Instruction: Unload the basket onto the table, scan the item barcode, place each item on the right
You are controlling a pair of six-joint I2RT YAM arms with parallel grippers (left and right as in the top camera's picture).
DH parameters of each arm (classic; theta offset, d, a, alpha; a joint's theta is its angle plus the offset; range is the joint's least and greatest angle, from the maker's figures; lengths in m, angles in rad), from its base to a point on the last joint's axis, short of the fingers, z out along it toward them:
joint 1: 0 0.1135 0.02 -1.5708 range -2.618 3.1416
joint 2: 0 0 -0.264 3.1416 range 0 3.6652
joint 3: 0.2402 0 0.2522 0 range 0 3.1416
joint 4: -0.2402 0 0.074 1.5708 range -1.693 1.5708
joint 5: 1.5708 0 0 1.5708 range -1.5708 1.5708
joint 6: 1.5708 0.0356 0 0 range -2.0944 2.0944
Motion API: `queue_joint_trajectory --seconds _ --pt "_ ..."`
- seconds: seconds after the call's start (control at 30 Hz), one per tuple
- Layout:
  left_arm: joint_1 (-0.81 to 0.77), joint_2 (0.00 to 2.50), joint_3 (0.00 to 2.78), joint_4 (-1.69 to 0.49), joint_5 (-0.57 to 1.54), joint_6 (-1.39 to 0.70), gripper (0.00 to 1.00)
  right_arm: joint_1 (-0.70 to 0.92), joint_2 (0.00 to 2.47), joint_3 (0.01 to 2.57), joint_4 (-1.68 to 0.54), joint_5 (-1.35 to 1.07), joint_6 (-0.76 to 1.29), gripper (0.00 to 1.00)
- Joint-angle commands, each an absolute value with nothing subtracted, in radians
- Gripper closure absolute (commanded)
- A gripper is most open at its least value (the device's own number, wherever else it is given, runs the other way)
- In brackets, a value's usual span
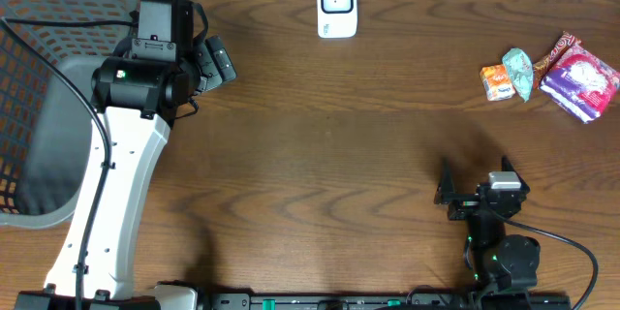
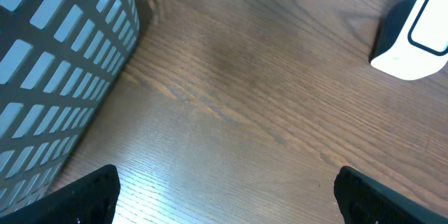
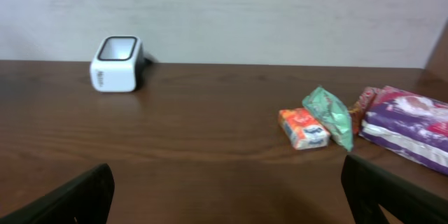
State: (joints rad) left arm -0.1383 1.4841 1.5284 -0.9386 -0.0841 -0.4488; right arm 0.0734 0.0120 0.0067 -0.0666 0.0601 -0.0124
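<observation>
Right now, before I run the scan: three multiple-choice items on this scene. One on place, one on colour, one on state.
1. Where on the table does the scanner stand?
A. At the far edge, near the middle.
B. At the near edge, left corner.
C. At the near edge, right corner.

2. What colour is the largest packet?
A. Yellow.
B. Black.
C. Purple.

3. What is the state of the right gripper?
A. Jaws shut on the scanner.
B. Jaws open, holding nothing.
C. Jaws shut on the largest packet.

Answers:
1 A: the overhead view shows it at the far edge, about midway along.
2 C: its wrapper reads purple in both the overhead and right wrist views.
3 B: the right wrist view shows the jaws wide apart with only bare table between them.
</observation>
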Motion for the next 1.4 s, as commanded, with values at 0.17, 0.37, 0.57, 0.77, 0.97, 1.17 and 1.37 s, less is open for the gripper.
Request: queue_joint_trajectory --seconds 0.17,0.37,0.57,0.77,0.97,1.17,1.37 --pt "-0.134 1.489 1.536 -0.942 -0.089 -0.454 0.02 0.034 0.005 0.005 -0.072 0.076 0.010 0.01" --pt "-0.134 1.489 1.536 -0.942 -0.089 -0.455 0.02 0.035 0.005 0.005 -0.072 0.065 0.044 0.01" --pt "-0.134 1.489 1.536 -0.942 -0.089 -0.454 0.02 0.039 0.005 0.005 -0.071 0.047 0.044 0.01" --pt "-0.134 1.489 1.536 -0.942 -0.089 -0.454 0.02 0.039 0.005 0.005 -0.071 0.047 0.044 0.01" --pt "-0.134 1.489 1.536 -0.942 -0.089 -0.454 0.02 0.039 0.005 0.005 -0.071 0.047 0.044 0.01" --pt "-0.134 1.489 1.536 -0.942 -0.089 -0.454 0.02 0.039 0.005 0.006 -0.071 0.047 0.044 0.01" --pt "-0.134 1.489 1.536 -0.942 -0.089 -0.454 0.02 0.039 0.005 0.006 -0.071 0.047 0.044 0.01"
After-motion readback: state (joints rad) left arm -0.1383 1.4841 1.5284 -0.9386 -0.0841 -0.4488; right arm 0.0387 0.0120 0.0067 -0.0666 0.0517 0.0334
